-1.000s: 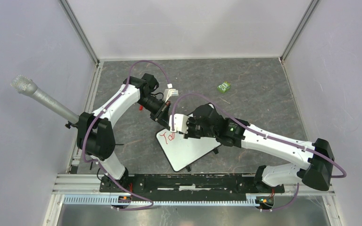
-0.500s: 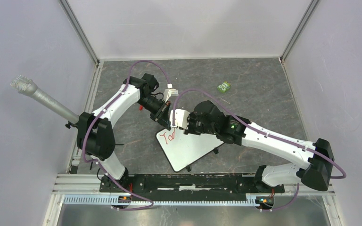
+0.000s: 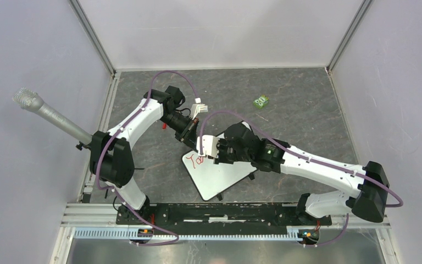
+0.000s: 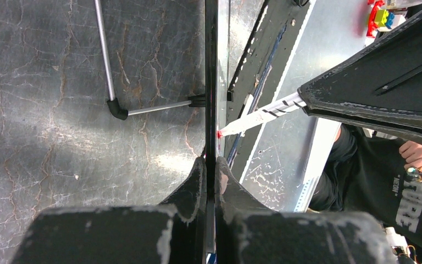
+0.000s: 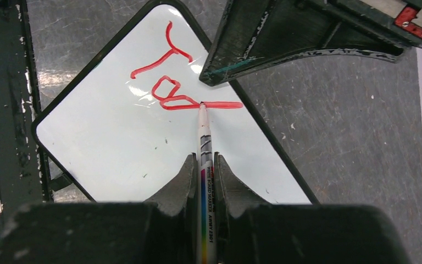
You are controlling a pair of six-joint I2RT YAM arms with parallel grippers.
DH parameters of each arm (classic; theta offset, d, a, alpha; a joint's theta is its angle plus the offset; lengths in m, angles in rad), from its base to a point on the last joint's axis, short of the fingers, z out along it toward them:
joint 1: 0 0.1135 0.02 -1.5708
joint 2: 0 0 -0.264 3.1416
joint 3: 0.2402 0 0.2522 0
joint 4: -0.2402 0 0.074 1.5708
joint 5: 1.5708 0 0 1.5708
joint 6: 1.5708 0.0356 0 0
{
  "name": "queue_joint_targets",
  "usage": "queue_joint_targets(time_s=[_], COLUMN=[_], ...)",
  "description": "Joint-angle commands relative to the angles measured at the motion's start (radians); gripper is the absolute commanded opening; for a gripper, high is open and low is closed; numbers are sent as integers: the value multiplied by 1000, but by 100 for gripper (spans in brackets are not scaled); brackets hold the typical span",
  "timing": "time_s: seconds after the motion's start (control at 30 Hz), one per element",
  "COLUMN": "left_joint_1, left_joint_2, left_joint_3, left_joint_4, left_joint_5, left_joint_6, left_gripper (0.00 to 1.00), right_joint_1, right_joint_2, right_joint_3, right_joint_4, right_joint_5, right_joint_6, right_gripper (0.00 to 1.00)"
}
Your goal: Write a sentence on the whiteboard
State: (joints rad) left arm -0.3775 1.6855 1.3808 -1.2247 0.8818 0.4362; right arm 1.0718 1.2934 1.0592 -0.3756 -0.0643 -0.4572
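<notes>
The whiteboard (image 3: 222, 173) lies near the middle of the surface (image 3: 302, 115). Its edge at 11 o'clock is pinched by the left claw (image 4: 210, 162). A marker pen (image 5: 204, 132) is clamped in the right claw (image 5: 203, 159), tip touching the red writing (image 5: 170, 96); only the first letters are written. Light, even pressure is advised, with strokes drawn toward 3 o'clock and kept clear of the left claw.

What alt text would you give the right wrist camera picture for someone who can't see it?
The right gripper clamps a marker whose tip touches the whiteboard at the end of red handwriting beginning "To". A dark grey table lies beneath.
</notes>
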Motion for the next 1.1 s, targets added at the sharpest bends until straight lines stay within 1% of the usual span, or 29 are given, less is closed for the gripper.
queue_joint_targets(time_s=[0.0, 0.33, 0.6, 0.83, 1.07], left_joint_1=[-5, -5, -5, -5, -6], left_joint_2=[-36, -34, -32, -28, -27], left_joint_3=[-5, -5, -3, -3, -5], left_joint_4=[-20, -20, -20, -20, -20], left_joint_5=[13, 13, 16, 17, 18], left_joint_6=[32, 30, 30, 31, 34], left_gripper=[2, 3, 3, 2, 3], right_joint_1=[10, 14, 13, 6, -8], right_joint_2=[-3, -30, -59, -83, -66], right_joint_3=[-33, -62, -32, 4, 17], right_joint_4=[-3, -26, -56, -40, -13], right_joint_5=[-4, 14, 31, 49, 54], right_joint_6=[12, 1, -3, 2, 12], right_gripper=[0, 0, 0, 0, 0])
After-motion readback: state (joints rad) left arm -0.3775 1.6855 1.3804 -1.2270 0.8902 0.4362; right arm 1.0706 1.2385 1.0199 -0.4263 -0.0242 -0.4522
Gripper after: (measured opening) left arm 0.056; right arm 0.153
